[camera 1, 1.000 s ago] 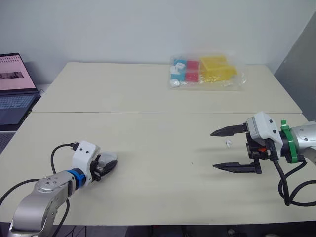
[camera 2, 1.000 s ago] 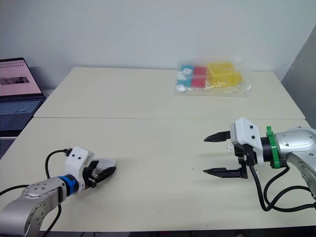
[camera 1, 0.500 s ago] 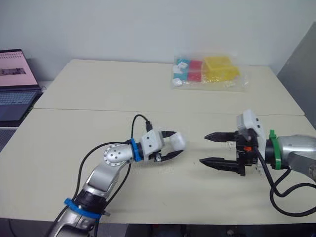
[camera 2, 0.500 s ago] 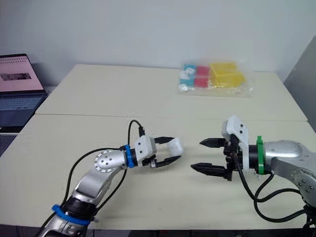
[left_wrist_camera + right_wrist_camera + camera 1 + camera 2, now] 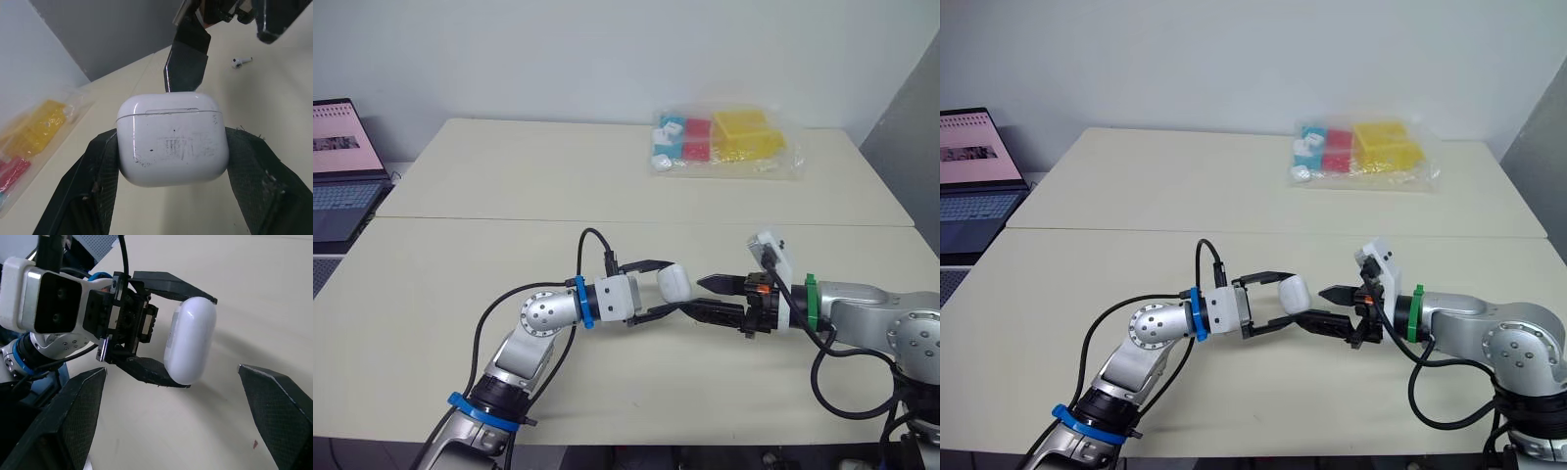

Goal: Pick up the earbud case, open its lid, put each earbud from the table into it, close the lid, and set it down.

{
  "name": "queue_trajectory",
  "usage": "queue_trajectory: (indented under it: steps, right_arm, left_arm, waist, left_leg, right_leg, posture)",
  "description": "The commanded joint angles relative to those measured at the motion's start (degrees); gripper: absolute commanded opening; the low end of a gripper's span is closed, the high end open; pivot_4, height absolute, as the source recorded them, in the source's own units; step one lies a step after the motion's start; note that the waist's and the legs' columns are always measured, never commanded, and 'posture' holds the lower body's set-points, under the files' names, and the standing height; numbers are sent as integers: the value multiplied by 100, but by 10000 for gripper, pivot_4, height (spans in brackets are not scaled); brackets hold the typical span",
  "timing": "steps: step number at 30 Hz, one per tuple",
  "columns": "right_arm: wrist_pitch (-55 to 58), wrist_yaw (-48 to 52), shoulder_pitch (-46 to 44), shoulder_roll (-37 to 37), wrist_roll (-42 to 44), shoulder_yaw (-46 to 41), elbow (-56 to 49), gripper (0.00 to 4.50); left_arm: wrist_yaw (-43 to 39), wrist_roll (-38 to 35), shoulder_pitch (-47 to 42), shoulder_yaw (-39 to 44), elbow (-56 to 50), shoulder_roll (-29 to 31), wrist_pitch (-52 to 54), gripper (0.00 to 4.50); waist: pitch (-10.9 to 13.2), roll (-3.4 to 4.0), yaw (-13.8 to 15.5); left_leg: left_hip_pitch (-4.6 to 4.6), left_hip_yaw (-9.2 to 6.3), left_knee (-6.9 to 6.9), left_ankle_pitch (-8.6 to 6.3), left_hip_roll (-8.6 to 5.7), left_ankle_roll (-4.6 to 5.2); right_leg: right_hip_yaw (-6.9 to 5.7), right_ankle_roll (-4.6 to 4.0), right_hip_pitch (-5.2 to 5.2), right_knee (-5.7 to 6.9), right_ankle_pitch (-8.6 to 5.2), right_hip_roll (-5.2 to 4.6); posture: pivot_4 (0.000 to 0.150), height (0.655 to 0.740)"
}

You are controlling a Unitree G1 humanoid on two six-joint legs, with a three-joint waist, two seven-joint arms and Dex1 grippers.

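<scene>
Left wrist view: the earbud case [image 5: 172, 138] fills the gap between two black fingers, one pressed to each side of it; the lid's seam is a thin closed line.
Left arm: bent at the elbow and reaching in over the near half of the table [image 5: 509, 176], forearm level, pointing toward the robot's right.
Left gripper [image 5: 1289, 297]: clamped on the white case, holding it on its side well above the table top.
Right arm: low and nearly level, coming in from the robot's right and pointing left, so the two grippers meet tip to tip.
Right gripper [image 5: 697, 297]: fingers spread apart with nothing between them. The tips are right at the case, and one finger stands just behind it. Whether it touches the case cannot be told.
Earbud [image 5: 241, 61]: one white earbud lies on the table beyond the right gripper, apart from the case.
Edges: the meeting point is over the middle of the near table top, clear of the seam [image 5: 489, 221] and well back from the near edge.
Open room: bare table surrounds both grippers. The bag of coloured blocks [image 5: 724, 142] lies at the far side, well apart. The laptop [image 5: 337, 166] sits beyond the table's left edge.
</scene>
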Motion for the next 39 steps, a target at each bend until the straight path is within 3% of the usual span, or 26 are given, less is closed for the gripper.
queue_trajectory:
  steps: [1,11,14,23,33,36,39]
  right_arm:
    - [-103,7,-101,84,48,37,25,45000]
    - [-112,-11,-240,450,36,153,388,45000]
    - [-91,-39,-264,483,142,105,484,40000]
    - [54,184,-306,370,141,225,505,7641]
    - [96,233,-326,352,152,246,503,7693]
    - [111,284,-339,305,123,266,471,7693]
    - [120,337,-359,237,77,283,451,7691]
  left_arm:
    - [12,-34,21,16,-310,8,-76,27909]
    - [-137,-1,-55,-23,-273,70,-224,27909]
    - [-198,-2,-20,-42,-296,95,-294,27909]
    - [-34,57,-53,24,-224,-8,-325,27909]
    - [37,139,-88,9,-155,-79,-462,27909]
    - [-57,-230,-78,73,-234,-134,-99,27909]
    - [-149,-275,-157,90,-299,-63,197,37697]
  waist:
    - [0,0,-1]
    - [0,0,-2]
    - [0,0,-2]
    - [0,0,-2]
    - [0,0,-2]
    - [0,0,-2]
    - [0,0,-3]
  left_leg:
    - [0,0,0,0,0,0]
    - [0,-2,-2,0,1,0]
    - [1,-1,-2,0,1,0]
    - [0,-2,-2,0,2,0]
    - [0,-1,-3,0,2,0]
    - [0,-1,-3,0,2,0]
    - [-1,-2,-3,0,3,0]
  right_leg:
    - [-1,0,0,1,0,1]
    - [-1,-1,-2,0,0,20]
    - [1,-1,-2,-1,0,20]
    - [0,-1,-2,-2,0,20]
    - [0,-1,-3,-2,0,20]
    - [0,-1,-3,-2,0,20]
    - [0,-1,-3,-2,0,20]
  posture:
    - [1500,7378]
    - [1500,7378]
    - [1500,7378]
    - [1500,7378]
    - [1500,7378]
    - [1500,7378]
    - [1500,7378]
